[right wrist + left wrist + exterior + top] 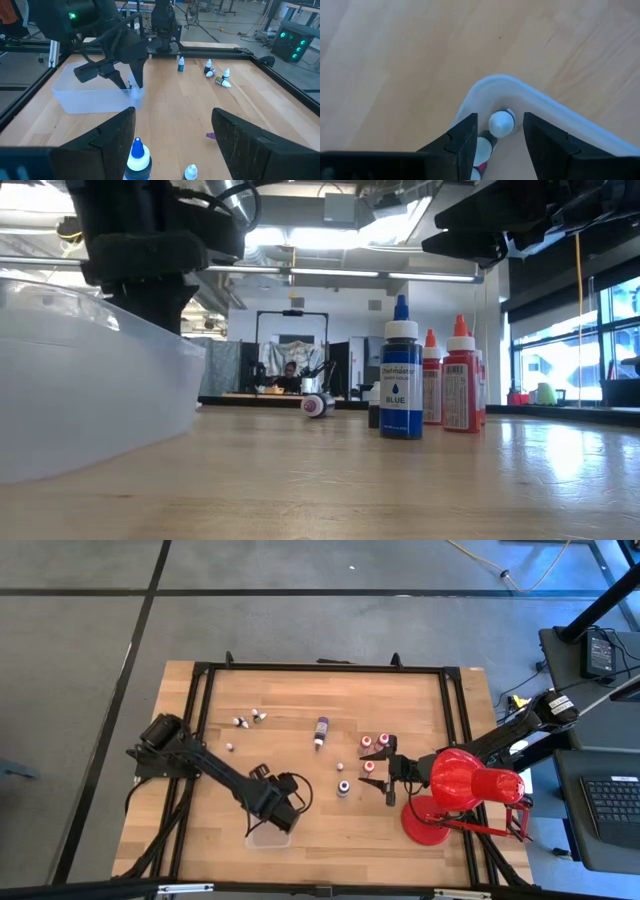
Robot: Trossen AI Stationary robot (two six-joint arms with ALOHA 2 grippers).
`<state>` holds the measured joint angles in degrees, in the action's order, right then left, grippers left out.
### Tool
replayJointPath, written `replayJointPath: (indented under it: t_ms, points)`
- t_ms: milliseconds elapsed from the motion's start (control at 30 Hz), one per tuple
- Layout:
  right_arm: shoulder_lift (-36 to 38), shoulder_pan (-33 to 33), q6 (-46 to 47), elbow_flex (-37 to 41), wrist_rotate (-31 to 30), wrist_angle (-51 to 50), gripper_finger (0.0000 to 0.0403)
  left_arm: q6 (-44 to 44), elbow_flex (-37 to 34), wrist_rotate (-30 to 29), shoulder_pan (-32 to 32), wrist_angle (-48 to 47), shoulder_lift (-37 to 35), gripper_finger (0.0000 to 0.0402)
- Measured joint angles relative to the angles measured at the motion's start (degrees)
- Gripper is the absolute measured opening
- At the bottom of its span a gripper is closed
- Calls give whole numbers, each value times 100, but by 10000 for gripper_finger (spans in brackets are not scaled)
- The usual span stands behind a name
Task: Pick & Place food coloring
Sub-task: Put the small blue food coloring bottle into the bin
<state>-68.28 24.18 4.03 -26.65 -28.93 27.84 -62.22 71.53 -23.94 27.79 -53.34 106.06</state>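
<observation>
Reaching down over the clear tray at six o'clock on the wooden table: left gripper, fingers parted, white-capped bottle sitting loose between them in a tray corner; hovering at three o'clock: right gripper, fingers spread wide, gripping nothing, above red bottles; standing near them, a blue bottle; lying around twelve, the purple bottle; crowding the right edge, a red lamp; stretching behind, a lit workshop.

blue dropper bottle, label reading "BLUE"; other labels illegible
</observation>
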Motion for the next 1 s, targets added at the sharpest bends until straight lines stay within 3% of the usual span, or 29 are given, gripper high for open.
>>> replayJointPath:
  t_ms: [333,467,633,867,1000]
  points:
    - [0,-1,0,0,0,19,265,178,-1,99,-107,-240,-559,153]
    - [1,0,-1,0,0,17,265,229,0,-227,-105,-288,-999,151]
    - [-1,-2,-9,0,0,8,265,-668,0,-810,-187,-1149,-1526,149]
    - [-1,-2,-20,0,0,-12,265,-2289,0,-204,-633,-3096,-1714,152]
    - [0,-1,-20,0,0,-21,265,-2536,-68,-29,-962,-3416,-1691,148]
